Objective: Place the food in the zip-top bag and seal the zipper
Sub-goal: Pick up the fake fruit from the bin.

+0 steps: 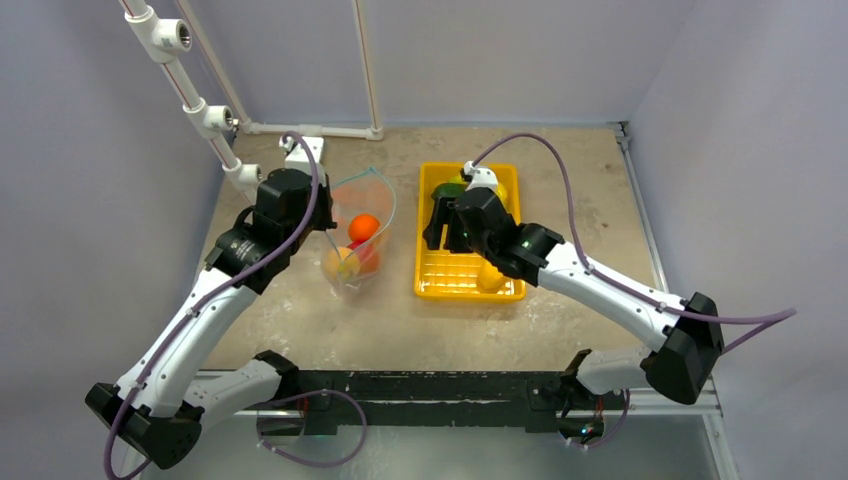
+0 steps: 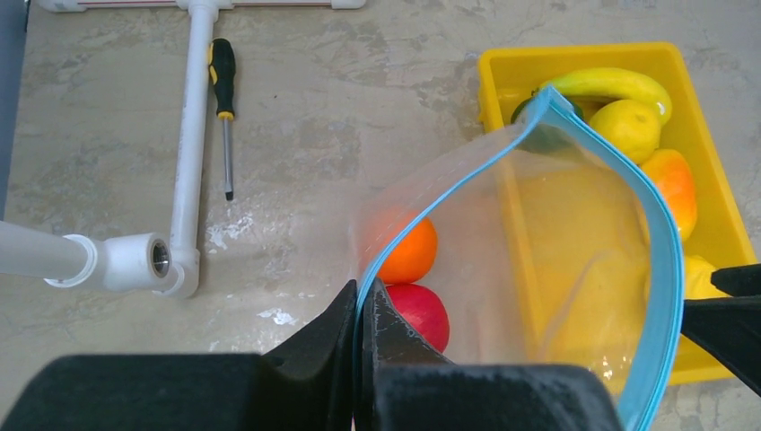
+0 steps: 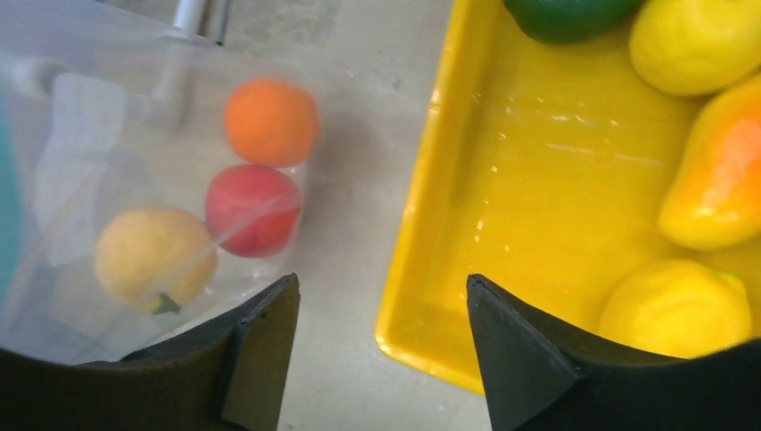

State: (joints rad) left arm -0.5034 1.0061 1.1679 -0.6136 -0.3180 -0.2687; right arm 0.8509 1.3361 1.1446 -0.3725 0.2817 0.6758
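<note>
Black left pincer (image 2: 362, 314) clamped on teal-blue zipper strip (image 2: 666, 269) of clear floppy bag (image 2: 502, 242); right pincer (image 3: 381, 314) agape above rigid yellow tray (image 3: 538, 197); round yellow lemon (image 3: 673, 305) off to its right, seemingly nearest

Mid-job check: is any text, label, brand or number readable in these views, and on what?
No text can be read.
Round mark on the left arm: too small and blurred to read.
Zip-top bag, yellow tray, screwdriver: no print visible.
</note>
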